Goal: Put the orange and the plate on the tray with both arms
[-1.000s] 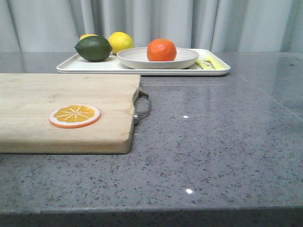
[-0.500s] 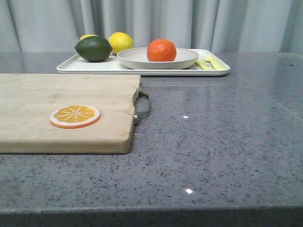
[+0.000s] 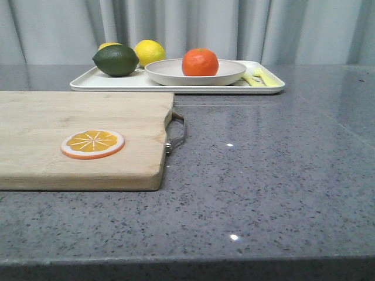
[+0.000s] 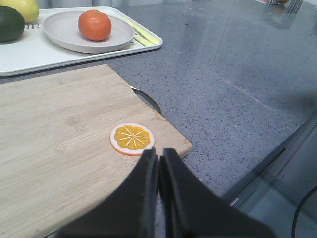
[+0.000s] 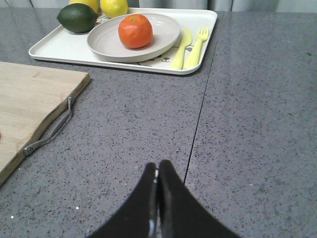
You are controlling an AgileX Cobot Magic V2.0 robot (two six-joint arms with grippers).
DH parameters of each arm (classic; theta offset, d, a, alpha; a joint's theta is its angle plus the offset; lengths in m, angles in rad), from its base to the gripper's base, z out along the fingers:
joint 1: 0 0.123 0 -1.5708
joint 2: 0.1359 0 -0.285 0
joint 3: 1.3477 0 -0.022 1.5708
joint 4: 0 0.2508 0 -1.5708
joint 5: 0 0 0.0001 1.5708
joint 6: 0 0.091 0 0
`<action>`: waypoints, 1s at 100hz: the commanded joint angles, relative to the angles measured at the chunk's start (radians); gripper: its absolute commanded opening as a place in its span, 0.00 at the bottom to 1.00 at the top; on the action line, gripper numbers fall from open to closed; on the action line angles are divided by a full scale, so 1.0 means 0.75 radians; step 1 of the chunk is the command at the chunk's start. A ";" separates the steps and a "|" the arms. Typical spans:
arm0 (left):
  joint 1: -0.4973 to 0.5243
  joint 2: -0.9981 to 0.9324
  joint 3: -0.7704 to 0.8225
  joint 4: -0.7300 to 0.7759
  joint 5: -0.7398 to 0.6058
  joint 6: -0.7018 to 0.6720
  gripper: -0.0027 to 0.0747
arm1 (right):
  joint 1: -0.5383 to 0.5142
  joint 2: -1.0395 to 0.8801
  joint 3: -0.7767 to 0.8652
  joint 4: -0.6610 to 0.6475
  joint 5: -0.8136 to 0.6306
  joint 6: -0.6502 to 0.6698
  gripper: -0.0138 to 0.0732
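The orange (image 3: 200, 62) rests in the off-white plate (image 3: 170, 74), and the plate stands on the white tray (image 3: 88, 83) at the back of the counter. Both wrist views show the same set: orange (image 4: 94, 25) in plate (image 4: 62, 29) on tray (image 4: 29, 54), and orange (image 5: 135, 31) in plate (image 5: 106, 42) on tray (image 5: 59, 47). My left gripper (image 4: 159, 154) is shut and empty, held above the cutting board's near corner. My right gripper (image 5: 157, 166) is shut and empty over bare counter, well short of the tray. Neither gripper appears in the front view.
A wooden cutting board (image 3: 47, 129) with a metal handle (image 3: 177, 132) lies at the left, an orange slice (image 3: 92, 143) on it. A dark green lime (image 3: 115, 60) and yellow lemons (image 3: 149, 51) sit on the tray's left part, yellow cutlery (image 3: 258, 76) on its right.
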 commanded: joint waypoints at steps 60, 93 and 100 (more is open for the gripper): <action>0.006 0.013 -0.001 -0.012 -0.149 -0.009 0.01 | -0.002 0.005 -0.032 0.009 -0.087 -0.011 0.08; 0.245 -0.116 0.233 0.013 -0.443 -0.009 0.01 | -0.002 0.005 -0.032 0.009 -0.087 -0.011 0.08; 0.335 -0.154 0.285 0.013 -0.497 -0.009 0.01 | -0.002 0.005 -0.032 0.009 -0.087 -0.011 0.08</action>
